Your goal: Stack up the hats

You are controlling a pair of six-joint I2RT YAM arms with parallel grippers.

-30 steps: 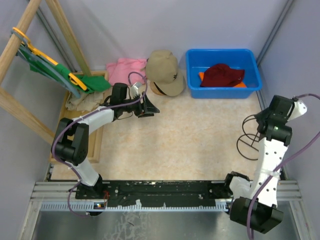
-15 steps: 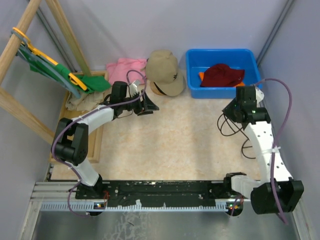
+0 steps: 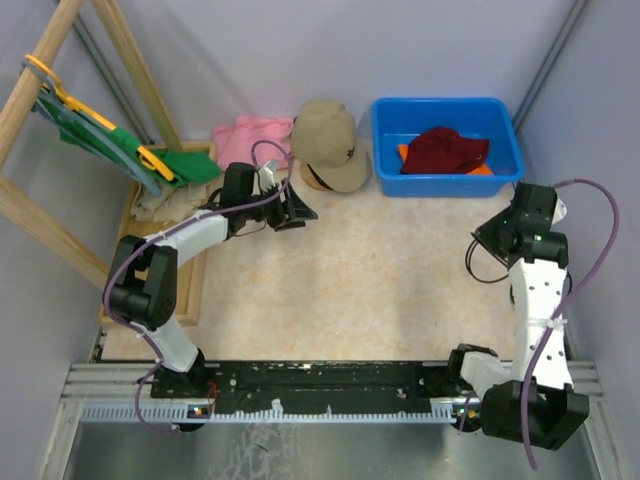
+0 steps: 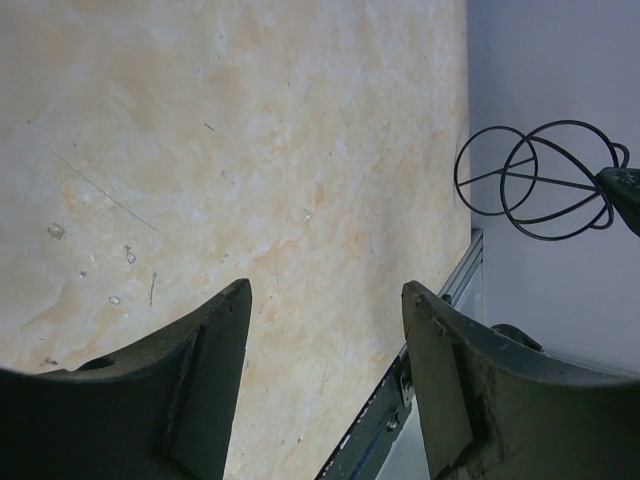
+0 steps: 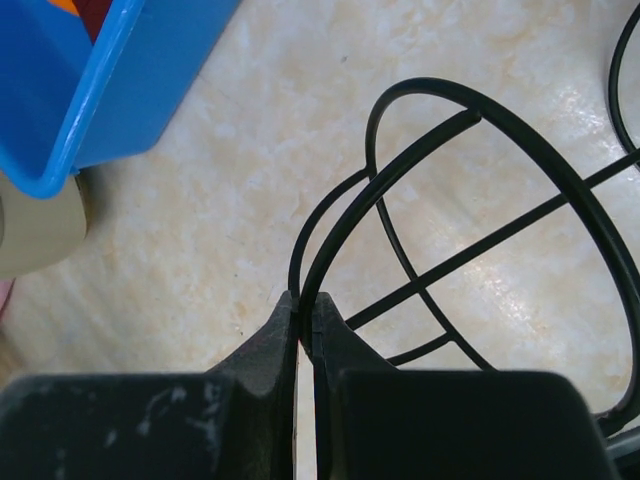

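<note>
Beige tabletop (image 3: 380, 280). My right gripper (image 5: 305, 300) clamped on wire frame (image 5: 425, 291) near bin (image 3: 450, 186), probably hat stand; left gripper (image 4: 325, 290) agape, empty, bin's left.

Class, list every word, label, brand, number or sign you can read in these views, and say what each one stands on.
No text can be read.
The small dark mark on the tan cap: too small to read.
The blue bin and both wrist views: no lettering shows.
</note>
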